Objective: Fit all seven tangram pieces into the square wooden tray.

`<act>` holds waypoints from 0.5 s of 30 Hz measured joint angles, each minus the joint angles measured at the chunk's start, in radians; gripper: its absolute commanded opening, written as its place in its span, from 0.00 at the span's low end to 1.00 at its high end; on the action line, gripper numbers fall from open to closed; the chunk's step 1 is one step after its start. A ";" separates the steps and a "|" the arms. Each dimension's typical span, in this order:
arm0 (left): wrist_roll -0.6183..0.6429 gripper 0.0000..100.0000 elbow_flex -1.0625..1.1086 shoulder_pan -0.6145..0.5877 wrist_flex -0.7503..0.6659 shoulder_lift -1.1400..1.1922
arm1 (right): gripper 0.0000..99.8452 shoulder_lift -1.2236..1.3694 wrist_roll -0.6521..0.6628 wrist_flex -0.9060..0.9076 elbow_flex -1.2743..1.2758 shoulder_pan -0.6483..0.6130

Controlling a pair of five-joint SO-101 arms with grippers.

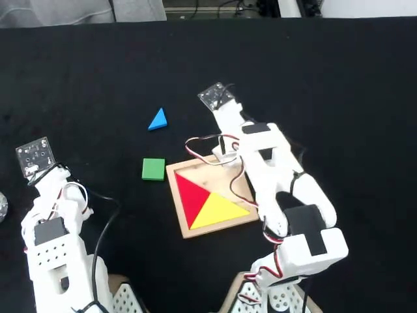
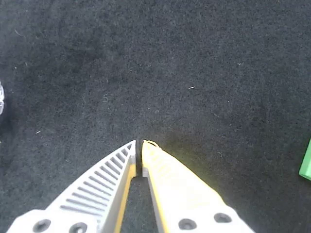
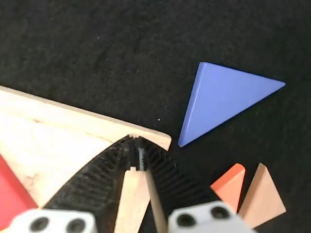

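black cloth table (image 1: pixel 339 78) carried the wooden tray (image 1: pixel 202 175). left gripper (image 2: pixel 139 145) and right gripper (image 3: pixel 136 145) were both closed, empty. grey fabric (image 1: pixel 78 10) lay behind

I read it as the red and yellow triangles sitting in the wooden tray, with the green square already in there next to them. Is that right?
Not quite. The red triangle and yellow triangle do sit in the tray, but the green square is not in it. The high view shows it lying on the black cloth, just outside the tray's rim.
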 measured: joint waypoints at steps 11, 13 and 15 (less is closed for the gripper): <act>0.000 0.03 0.012 0.000 -0.038 0.002 | 0.01 -0.414 -0.002 0.155 0.095 0.087; 0.000 0.03 0.012 0.000 -0.038 0.002 | 0.01 -0.565 -0.002 0.167 0.167 0.138; 0.000 0.03 0.012 0.000 -0.038 0.002 | 0.01 -0.683 -0.002 0.209 0.215 0.193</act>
